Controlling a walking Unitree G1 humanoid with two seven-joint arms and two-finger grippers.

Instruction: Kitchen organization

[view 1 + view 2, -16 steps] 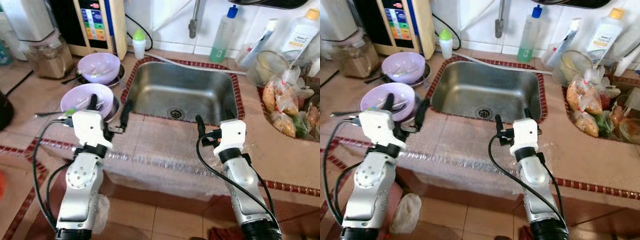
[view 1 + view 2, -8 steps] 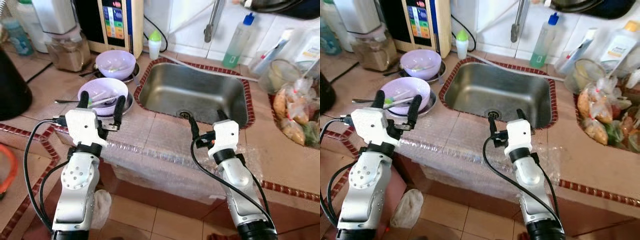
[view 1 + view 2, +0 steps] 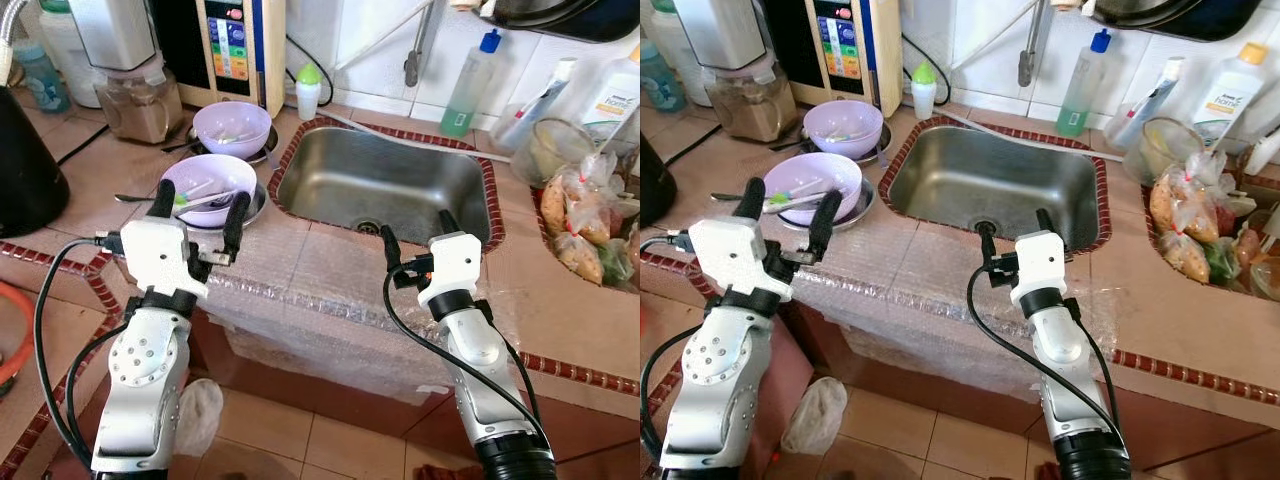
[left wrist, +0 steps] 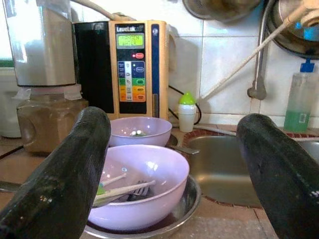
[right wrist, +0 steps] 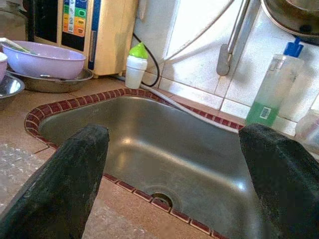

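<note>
Fingers (image 4: 65, 169) spread before lavender bowl (image 4: 137, 181) holding utensils (image 4: 119, 189).

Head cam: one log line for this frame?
left gripper: open, facing near purple bowl | right gripper: open, at sink edge

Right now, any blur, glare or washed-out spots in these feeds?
Left and right eye views: sharp, evenly lit, soft glare on the steel sink wall. Left wrist view: nearer lilac bowl crisp, left end effector fingers large and soft up close, white tiles washed out. Right wrist view: right end effector fingers blurred, white wall tiles bleached by glare.
</note>
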